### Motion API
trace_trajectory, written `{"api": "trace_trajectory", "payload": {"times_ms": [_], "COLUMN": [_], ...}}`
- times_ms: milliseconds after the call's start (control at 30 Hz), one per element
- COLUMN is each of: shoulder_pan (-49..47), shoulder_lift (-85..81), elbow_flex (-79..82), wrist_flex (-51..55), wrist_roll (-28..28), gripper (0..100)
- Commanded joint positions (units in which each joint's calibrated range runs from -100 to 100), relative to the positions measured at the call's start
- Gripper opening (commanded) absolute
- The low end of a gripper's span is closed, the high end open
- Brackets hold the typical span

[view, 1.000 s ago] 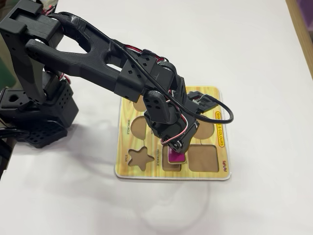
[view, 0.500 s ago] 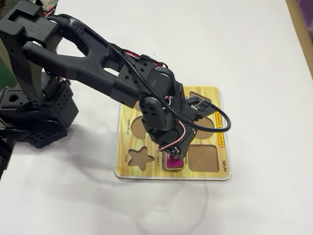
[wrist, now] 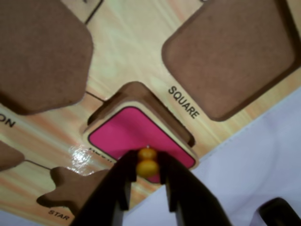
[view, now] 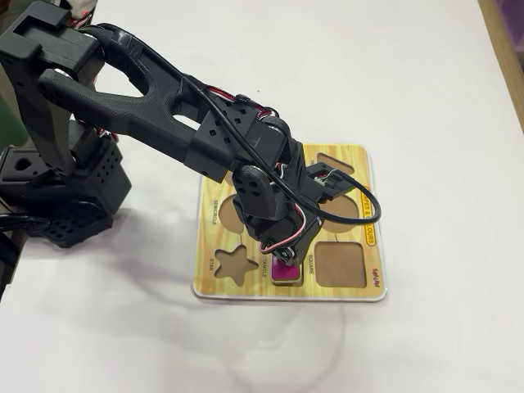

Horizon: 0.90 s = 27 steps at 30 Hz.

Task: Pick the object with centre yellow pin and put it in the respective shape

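A pink four-sided piece (wrist: 131, 134) with a wooden rim carries a yellow pin (wrist: 147, 161) in its centre. My gripper (wrist: 148, 165) is shut on that pin, one black finger on each side of it. The piece hangs tilted over a matching cut-out (wrist: 136, 90) in the wooden shape board (wrist: 131, 42), between the star recess (wrist: 75, 188) and the square recess (wrist: 230, 52). I cannot tell whether it touches the recess floor. In the fixed view the gripper (view: 288, 260) is at the board's near edge, with the pink piece (view: 286, 270) showing just below it.
The board (view: 360, 160) lies on a white table. It has empty star (view: 233, 264) and square (view: 340, 264) recesses and further ones under the arm. The arm's base (view: 57, 188) stands at the left. The board's near edge is close to the piece.
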Motion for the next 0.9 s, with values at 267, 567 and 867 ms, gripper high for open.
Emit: {"api": "trace_trajectory", "payload": {"times_ms": [267, 567, 867], "shoulder_pan": [0.2, 0.2, -0.8], "shoulder_lift": [-1.5, -2.2, -7.2], "elbow_flex": [-0.4, -1.3, -0.3], "wrist_flex": [-0.7, -0.9, -0.8], "wrist_roll": [-0.2, -0.2, -0.4], "gripper": [5, 22, 22]}}
